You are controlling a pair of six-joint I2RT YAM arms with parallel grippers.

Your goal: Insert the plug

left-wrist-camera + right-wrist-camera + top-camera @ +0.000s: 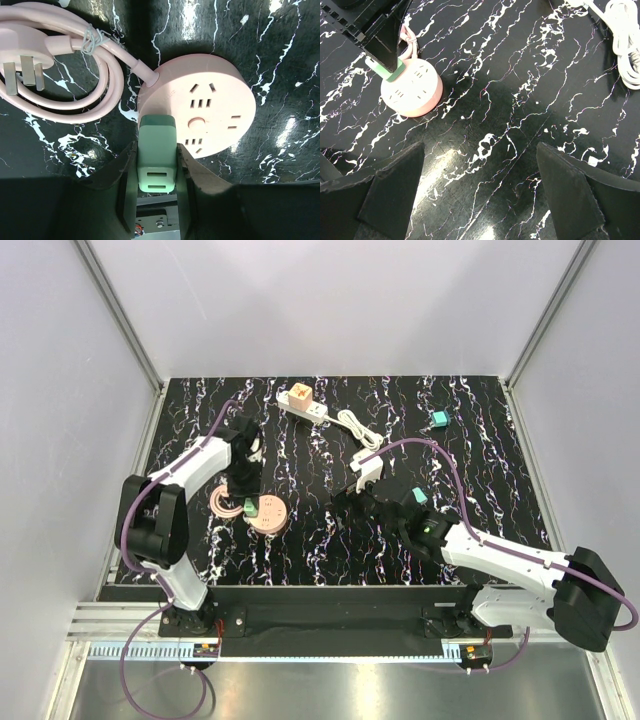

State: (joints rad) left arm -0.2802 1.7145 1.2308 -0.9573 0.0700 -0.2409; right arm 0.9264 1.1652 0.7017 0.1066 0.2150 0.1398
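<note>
Green plug (pixel 156 147) sits pinched in the left end effector (pixel 156 167), its front end overlapping the near rim of the pink socket (pixel 210 100). A coiled pink cord (pixel 75 102) lies just beside that socket. The right end effector (pixel 480 150) hangs spread wide, well apart, with dark tabletop (pixel 520 75) between them.

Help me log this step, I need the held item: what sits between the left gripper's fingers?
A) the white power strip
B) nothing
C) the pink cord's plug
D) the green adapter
D: the left wrist view shows the green adapter clamped between the fingers of the left gripper, at the near edge of the pink round socket.
</note>
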